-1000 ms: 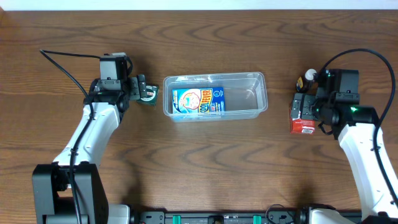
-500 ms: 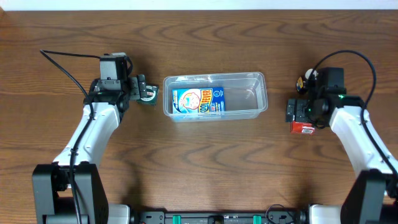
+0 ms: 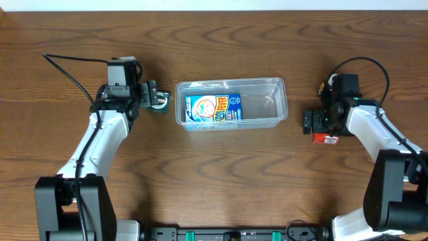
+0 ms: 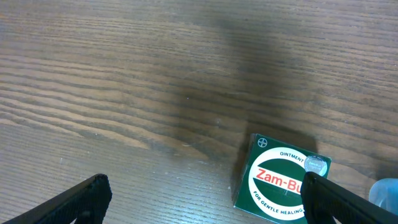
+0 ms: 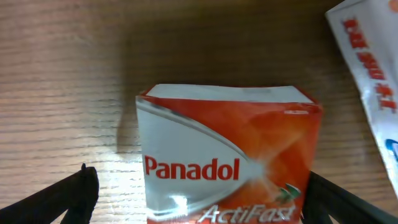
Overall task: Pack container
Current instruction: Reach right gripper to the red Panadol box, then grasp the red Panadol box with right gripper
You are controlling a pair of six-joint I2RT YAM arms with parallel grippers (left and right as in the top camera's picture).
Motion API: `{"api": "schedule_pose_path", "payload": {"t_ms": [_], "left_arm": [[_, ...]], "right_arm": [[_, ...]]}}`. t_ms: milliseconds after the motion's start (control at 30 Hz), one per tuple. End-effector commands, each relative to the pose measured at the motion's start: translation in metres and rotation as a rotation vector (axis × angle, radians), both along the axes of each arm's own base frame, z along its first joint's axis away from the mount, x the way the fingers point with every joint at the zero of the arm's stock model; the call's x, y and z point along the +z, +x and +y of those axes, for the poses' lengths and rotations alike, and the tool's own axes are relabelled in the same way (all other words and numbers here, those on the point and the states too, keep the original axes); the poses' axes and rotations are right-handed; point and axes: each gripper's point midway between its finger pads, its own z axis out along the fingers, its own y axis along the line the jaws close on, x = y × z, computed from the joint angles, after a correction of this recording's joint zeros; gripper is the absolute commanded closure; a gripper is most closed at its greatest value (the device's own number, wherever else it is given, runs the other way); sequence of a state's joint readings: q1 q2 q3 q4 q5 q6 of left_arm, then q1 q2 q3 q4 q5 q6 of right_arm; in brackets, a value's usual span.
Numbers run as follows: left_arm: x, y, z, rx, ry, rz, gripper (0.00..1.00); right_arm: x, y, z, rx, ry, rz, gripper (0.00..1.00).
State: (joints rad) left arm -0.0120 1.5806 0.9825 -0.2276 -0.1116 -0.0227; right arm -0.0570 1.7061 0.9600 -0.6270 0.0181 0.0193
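The clear plastic container (image 3: 274, 107) lies in the middle of the table with a blue packet (image 3: 212, 108) flat in its left half. Left of it is a green Zam-Buk box (image 3: 161, 104), and my left gripper (image 3: 154, 98) hangs open over it. In the left wrist view the box (image 4: 280, 180) sits just inside the right fingertip (image 4: 336, 202), and my left gripper (image 4: 205, 200) holds nothing. My right gripper (image 3: 311, 123) is open astride a red Panadol box (image 3: 326, 139). In the right wrist view that box (image 5: 230, 149) fills most of the gap of my right gripper (image 5: 205, 198).
A white sachet with red print (image 5: 367, 74) lies just beyond the Panadol box. A small yellow and black item (image 3: 326, 86) sits by the right arm. Bare wooden table (image 3: 221, 181) stretches in front of the container.
The right arm has swung left and its gripper now sits lower over the Panadol box, hiding most of it from above. The left arm has not moved.
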Motion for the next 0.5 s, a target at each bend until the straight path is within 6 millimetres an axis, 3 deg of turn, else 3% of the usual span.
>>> {"api": "schedule_pose_path", "payload": {"t_ms": [0,467], "left_arm": [[0.0045,0.0042,0.0020,0.007,0.002,-0.011,0.02],[0.0045,0.0042,0.0021,0.007,0.002,-0.011,0.02]], "right_arm": [[-0.0066,-0.0032,-0.0083,-0.001,-0.025,0.019,0.01],[-0.0116,-0.0057,-0.0039,0.002,0.000,0.038,0.01]]}}
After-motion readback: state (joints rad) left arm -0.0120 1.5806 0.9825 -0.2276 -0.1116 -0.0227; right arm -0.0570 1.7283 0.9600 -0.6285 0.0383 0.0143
